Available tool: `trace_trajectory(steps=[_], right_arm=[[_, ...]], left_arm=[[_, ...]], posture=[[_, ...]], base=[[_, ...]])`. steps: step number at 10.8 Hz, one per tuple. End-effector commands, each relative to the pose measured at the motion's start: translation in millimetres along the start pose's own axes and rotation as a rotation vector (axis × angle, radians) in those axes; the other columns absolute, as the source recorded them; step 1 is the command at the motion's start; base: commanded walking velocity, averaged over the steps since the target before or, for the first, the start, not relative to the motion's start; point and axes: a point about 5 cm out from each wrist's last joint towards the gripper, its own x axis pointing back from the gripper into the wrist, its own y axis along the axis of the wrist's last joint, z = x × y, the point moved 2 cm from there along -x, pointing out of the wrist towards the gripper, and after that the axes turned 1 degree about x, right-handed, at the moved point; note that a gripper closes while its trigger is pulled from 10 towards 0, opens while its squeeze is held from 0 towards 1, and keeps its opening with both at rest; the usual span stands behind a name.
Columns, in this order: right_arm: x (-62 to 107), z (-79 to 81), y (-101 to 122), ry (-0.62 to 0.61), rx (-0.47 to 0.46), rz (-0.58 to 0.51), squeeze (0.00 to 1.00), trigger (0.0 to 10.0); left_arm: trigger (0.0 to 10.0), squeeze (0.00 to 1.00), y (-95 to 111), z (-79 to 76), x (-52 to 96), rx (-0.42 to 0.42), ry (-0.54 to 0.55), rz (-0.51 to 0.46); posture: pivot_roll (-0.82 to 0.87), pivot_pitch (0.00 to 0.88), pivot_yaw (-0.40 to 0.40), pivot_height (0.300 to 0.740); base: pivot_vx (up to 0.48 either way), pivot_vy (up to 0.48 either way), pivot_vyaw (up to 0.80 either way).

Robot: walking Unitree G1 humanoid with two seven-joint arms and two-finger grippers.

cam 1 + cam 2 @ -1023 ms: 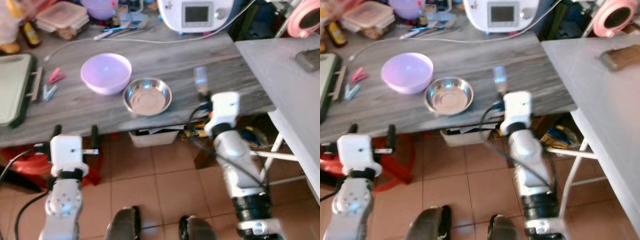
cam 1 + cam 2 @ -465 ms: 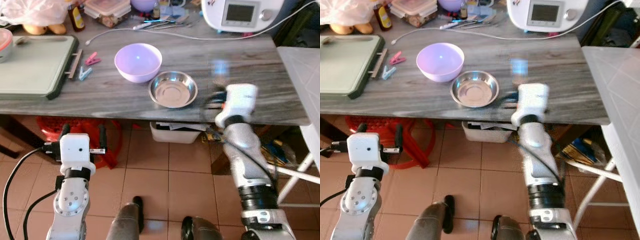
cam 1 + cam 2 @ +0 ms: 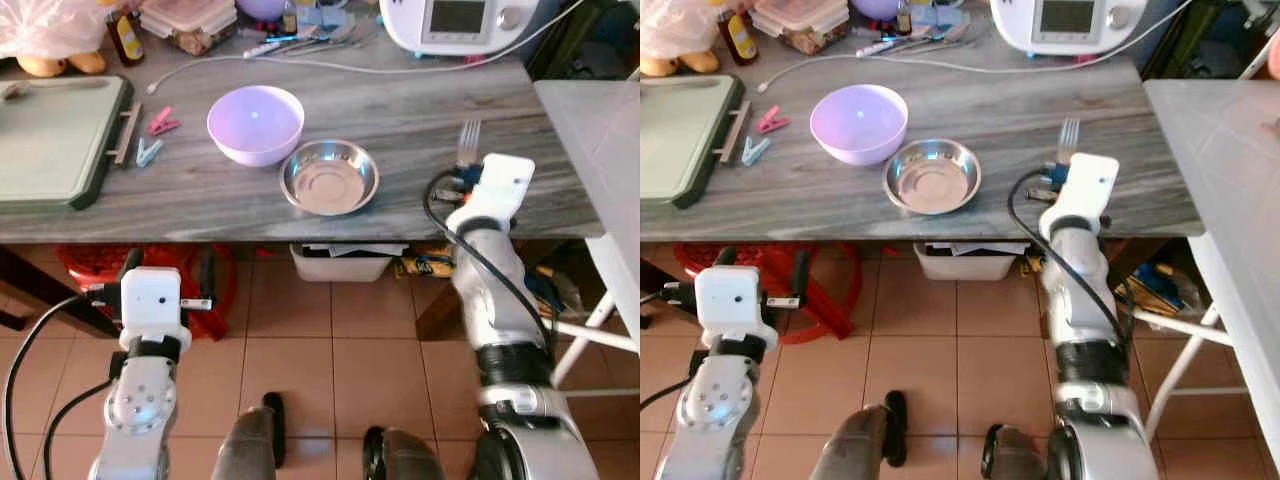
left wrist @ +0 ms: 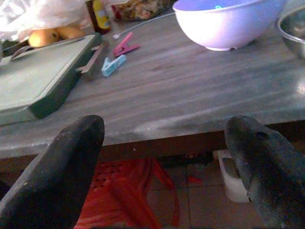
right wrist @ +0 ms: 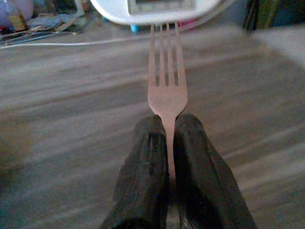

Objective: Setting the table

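The grey wood-grain table (image 3: 400, 120) spans the upper half of the head views, its near edge running across mid-frame, with a second pale table (image 3: 600, 130) at the right edge. A green cutting board (image 3: 50, 140) lies at upper left, a white appliance (image 3: 455, 20) at top centre-right. Near centre, a lilac bowl (image 3: 254, 122) sits just beside a steel dish (image 3: 329, 179), the two close or touching. The right gripper (image 5: 167, 143) is pinched tight on the handle of a fork (image 3: 468, 142), whose tines point toward the appliance and hang over the table's right part, right of the dish. The left gripper (image 4: 167, 157) is spread wide and holds nothing, low in front of the table edge at lower left. The step in hand looks like laying the fork beside the dish; done well, it would come down flat and square to the near edge, released only once it rests on the wood. The bare stretch right of the dish gives ample room, though the table's right corner and near edge are close.
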Motion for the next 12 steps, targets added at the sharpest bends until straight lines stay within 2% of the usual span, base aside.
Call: trace_trajectory(steps=[1, 3, 6, 8, 10, 12], right_arm=[[-2.4, 1.6, -3, -0.007, -0.031, 0.027, 0.0, 10.0], [-13.0, 17.8, -3, 0.0, -0.137, 0.072, 0.0, 10.0], [-21.8, 46.5, 0, 0.022, -0.245, 0.11, 0.0, 10.0], [-21.8, 59.0, -2, 0.049, -0.247, 0.134, 0.0, 10.0], [-25.8, 63.9, -3, 0.07, -0.244, 0.164, 0.0, 10.0], [-33.1, 64.6, -4, 0.101, -0.181, 0.218, 0.0, 10.0]], left_arm=[[10.0, 0.0, 1, 3.2, 3.6, -0.011, -0.009, 0.008], [10.0, 0.0, 2, 6.3, 8.2, -0.029, -0.032, 0.019], [10.0, 0.0, 4, 5.0, 10.6, -0.033, -0.055, 0.028], [10.0, 0.0, 4, 5.4, 10.8, -0.033, -0.058, 0.033], [10.0, 0.0, 4, 3.2, 11.4, -0.029, -0.063, 0.039], [10.0, 0.0, 3, 2.2, 12.4, -0.025, -0.07, 0.047]], posture=[[0.11, 0.259, 0.048, 0.74], [0.13, 0.276, 0.064, 0.74], [0.15, 0.285, 0.074, 0.74], [0.14, 0.287, 0.07, 0.74], [0.14, 0.288, 0.069, 0.74], [0.14, 0.295, 0.068, 0.74]], base=[[0.0, 0.0, 0.0], [0.0, 0.0, 0.0], [0.0, 0.0, 0.0], [0.0, 0.0, 0.0], [0.0, 0.0, 0.0], [0.0, 0.0, 0.0]])
